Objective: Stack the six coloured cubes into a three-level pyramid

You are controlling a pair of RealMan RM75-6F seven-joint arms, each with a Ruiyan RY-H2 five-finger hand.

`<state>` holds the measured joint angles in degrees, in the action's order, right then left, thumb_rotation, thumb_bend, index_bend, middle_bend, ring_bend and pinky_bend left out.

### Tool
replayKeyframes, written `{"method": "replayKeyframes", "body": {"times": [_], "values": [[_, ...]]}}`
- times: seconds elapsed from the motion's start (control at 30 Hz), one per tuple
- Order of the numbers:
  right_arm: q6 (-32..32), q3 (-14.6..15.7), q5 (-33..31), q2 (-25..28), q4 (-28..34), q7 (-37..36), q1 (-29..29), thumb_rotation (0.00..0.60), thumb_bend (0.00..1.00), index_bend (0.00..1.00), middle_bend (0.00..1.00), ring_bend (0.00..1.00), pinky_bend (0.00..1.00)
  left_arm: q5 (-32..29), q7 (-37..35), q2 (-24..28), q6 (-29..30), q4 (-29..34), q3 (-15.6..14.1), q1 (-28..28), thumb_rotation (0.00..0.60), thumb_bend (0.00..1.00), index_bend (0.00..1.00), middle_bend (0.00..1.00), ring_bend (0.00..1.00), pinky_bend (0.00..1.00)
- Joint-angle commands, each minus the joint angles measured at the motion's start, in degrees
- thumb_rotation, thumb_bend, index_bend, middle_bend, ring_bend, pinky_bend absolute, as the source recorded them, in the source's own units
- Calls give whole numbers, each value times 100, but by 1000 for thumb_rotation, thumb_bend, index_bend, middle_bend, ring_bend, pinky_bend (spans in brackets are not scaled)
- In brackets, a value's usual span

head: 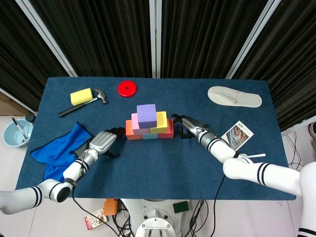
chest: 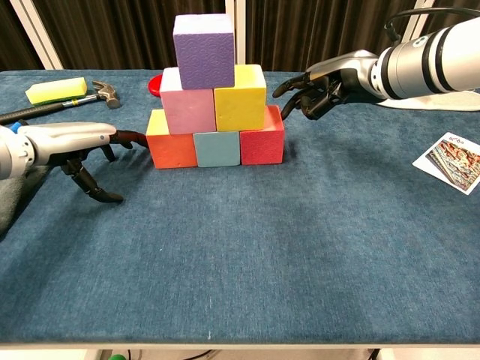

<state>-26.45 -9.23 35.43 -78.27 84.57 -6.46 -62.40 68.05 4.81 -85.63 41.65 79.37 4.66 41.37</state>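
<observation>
A robotics lab or test room, by the look of it; black curtains [head: 98, 34] hang as a backdrop beyond the table [head: 163, 163], well past either robot hand; the table wears dark blue cloth; loose cables [head: 197, 217] trail on a pale tiled floor [head: 10, 163] below the near edge.
</observation>
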Motion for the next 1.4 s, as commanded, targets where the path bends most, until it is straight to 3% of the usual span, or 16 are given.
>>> {"method": "replayKeyframes", "body": {"times": [0.03,0.47,0.57,0.63,0.7,0.8,0.9,1.1,1.4], "values": [[-11,17,0,24,9,-10,8,600,933,0,141,0,0,-12,22,16,27,16,-15,-10,550,195,109,68,87,210],[-293,85,124,348,332,20,153,600,924,0,141,0,0,16,20,483,467,605,-55,-243,544,196,109,68,87,210],[-646,107,414,746,713,68,410,600,799,0,140,0,0,87,-45,788,794,877,-88,-453,548,196,109,68,87,210],[-1132,185,700,1105,1042,164,713,600,616,0,135,0,0,137,-84,1045,1129,1057,-125,-672,543,196,109,68,87,210],[-1930,377,1096,1405,1313,444,1120,600,373,0,129,0,0,200,-70,1276,1606,1177,-170,-961,549,196,109,68,88,210],[-3276,674,1755,1642,1585,839,1822,600,215,0,114,0,0,264,11,1517,2363,1245,-238,-1423,552,196,110,68,88,210],[-4385,965,2470,1726,1628,916,2556,600,191,0,79,0,0,342,97,1681,3036,1282,-316,-1859,540,196,110,68,88,210],[-5811,1390,3438,1656,1227,412,3833,600,192,0,13,0,0,694,-6,1908,4030,1363,-525,-2593,552,196,110,68,88,197],[-6743,1737,4125,1206,336,-559,5201,600,191,0,5,0,0,1328,66,1702,5156,1238,-823,-3464,586,196,109,68,88,194]]}}
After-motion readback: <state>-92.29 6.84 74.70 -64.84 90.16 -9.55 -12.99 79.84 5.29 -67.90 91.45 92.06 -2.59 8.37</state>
